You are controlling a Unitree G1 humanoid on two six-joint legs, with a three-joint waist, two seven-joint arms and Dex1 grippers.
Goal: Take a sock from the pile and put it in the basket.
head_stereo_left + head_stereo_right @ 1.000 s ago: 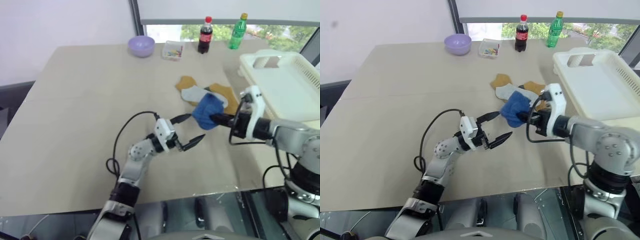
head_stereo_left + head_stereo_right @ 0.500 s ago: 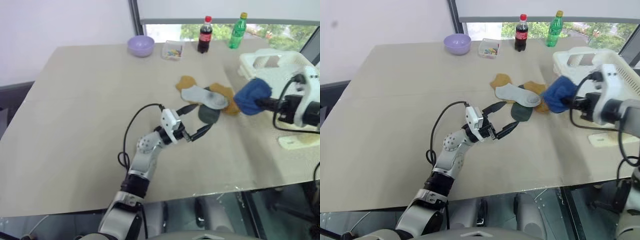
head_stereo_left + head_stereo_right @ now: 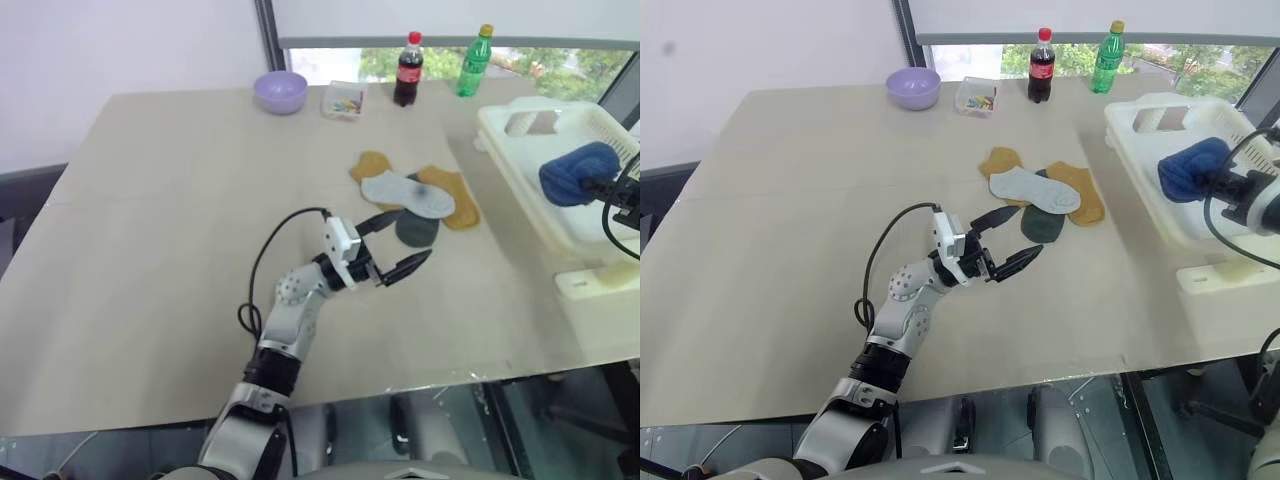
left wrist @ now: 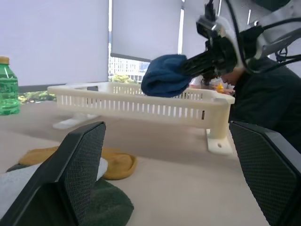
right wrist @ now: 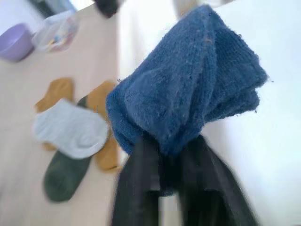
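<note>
The right gripper (image 5: 164,176) pinches a bunched royal-blue sock (image 5: 188,89) between its two black fingers (image 5: 136,188), with the bundle sitting at and just past the fingertips. The sock hangs above the cream basket (image 3: 590,215), inside its near rim and clear of the floor below the fingertips, so by my reading only letting go remains. The bundle's longer side seems to run along the fingers.

The left gripper (image 3: 392,243) hovers with its fingers spread wide and nothing between them, just beside the pile (image 3: 415,200) of yellow, grey and dark green socks on the table (image 3: 180,200). It is far from the basket; the right arm is the nearer one.

The left wrist view shows the sock from the side, raised above the slotted basket wall. The right wrist view shows the pinch itself, close up.
</note>
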